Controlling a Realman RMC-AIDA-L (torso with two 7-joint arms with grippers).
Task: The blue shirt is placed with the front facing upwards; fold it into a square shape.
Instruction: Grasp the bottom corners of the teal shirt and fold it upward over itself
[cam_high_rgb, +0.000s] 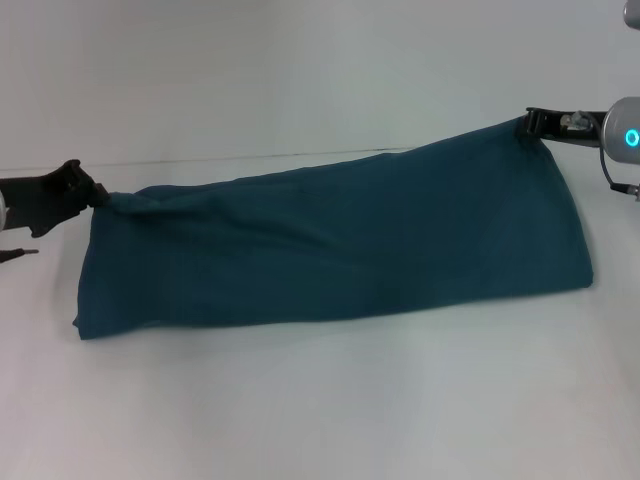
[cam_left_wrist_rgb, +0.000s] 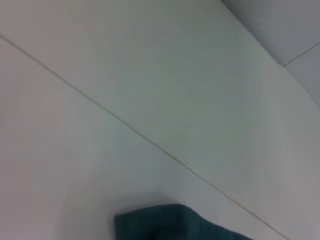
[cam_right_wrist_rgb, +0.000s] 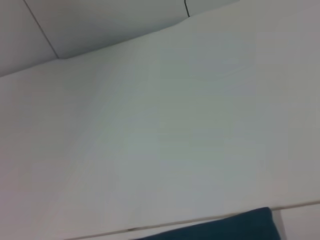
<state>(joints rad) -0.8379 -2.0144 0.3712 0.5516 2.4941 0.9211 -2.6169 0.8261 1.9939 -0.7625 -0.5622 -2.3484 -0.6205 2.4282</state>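
1. Left claw (cam_high_rgb: 97, 196): pinching one upper corner of the blue shirt (cam_high_rgb: 340, 245), just above the white surface (cam_high_rgb: 320, 410).
2. Right claw (cam_high_rgb: 530, 124): pinching the opposite upper corner, held higher.
3. Blue shirt: stretched between the two claws, its top edge sloping up toward the right claw, its lower fold resting on the surface below both.

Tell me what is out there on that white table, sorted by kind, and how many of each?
Blue shirt: 1, a dark teal cloth stretched between the two arms.
Grippers: 2, the left gripper shut on one end of the shirt, the right gripper shut on the other, higher end.
Table: 1, white.
Total: 4.
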